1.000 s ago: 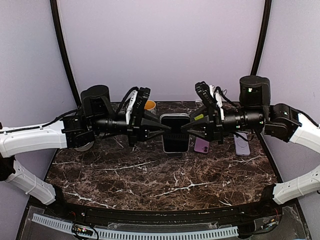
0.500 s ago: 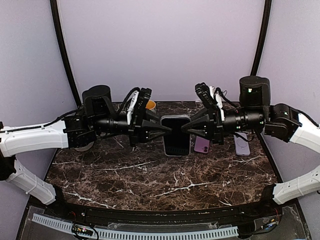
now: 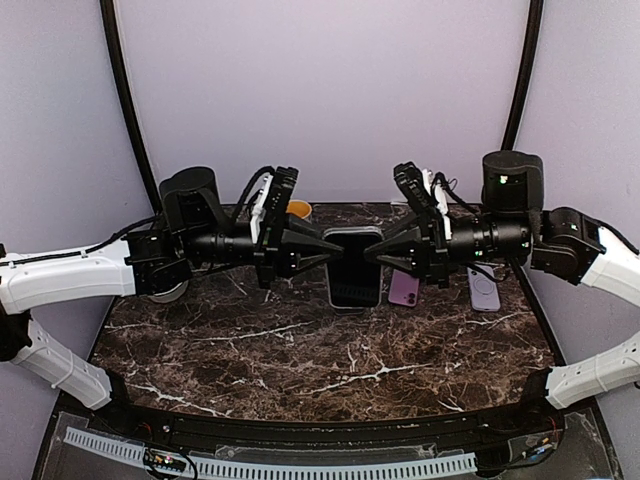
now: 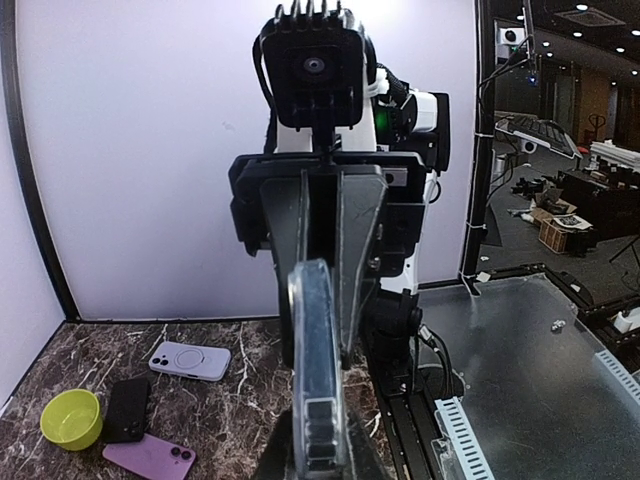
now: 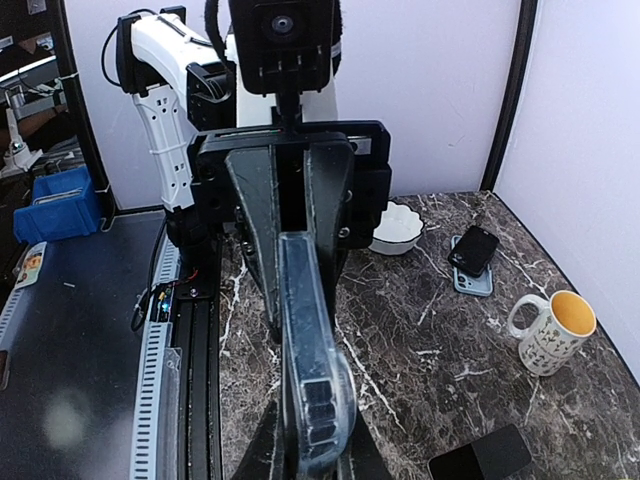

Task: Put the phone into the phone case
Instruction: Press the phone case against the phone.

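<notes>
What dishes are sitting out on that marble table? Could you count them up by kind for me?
Bowls: 2, a yellow-green bowl and a white bowl
Mugs: 1, a patterned mug with a yellow inside
Total: 3 dishes

The top external camera looks down from above and behind the arm bases, far enough back to take in both arms and the marble tabletop (image 3: 300, 360). Each wrist camera sits close behind its own claw and faces sideways across the tabletop at the other arm. All three views share the phone (image 3: 353, 275), seen edge-on from either wrist, between the left claw (image 3: 335, 250) and the right claw (image 3: 368, 252).
</notes>
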`<action>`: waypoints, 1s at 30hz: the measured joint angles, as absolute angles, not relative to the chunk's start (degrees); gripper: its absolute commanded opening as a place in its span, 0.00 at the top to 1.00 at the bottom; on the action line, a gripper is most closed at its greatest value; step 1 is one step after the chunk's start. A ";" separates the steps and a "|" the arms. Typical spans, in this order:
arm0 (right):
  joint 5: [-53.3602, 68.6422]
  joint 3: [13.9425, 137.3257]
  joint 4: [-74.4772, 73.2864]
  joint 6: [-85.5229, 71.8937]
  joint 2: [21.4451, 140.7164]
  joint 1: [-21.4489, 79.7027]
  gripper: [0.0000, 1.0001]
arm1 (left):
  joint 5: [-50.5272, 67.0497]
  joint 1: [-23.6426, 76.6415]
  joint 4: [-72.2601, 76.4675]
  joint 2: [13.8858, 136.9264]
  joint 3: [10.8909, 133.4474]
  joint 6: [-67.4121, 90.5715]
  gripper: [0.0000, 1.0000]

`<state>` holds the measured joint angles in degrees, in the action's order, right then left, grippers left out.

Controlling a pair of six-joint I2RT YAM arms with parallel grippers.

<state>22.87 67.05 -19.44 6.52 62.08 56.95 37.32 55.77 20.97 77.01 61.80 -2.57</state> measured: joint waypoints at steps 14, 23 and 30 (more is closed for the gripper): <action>21.89 67.05 -15.44 3.55 63.02 56.88 0.95 | 36.67 55.77 19.84 77.01 61.80 -2.81 1.00; 23.29 66.94 -15.40 4.45 62.85 56.88 1.00 | 37.67 55.57 19.66 77.01 61.78 -1.76 0.78; 23.07 66.72 -14.85 3.75 61.82 56.84 1.00 | 37.50 55.68 21.02 77.52 61.78 -2.11 0.69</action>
<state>23.07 66.72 -14.85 3.75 61.82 56.84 37.50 55.68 21.02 77.52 61.78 -2.11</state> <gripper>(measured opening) 0.113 0.300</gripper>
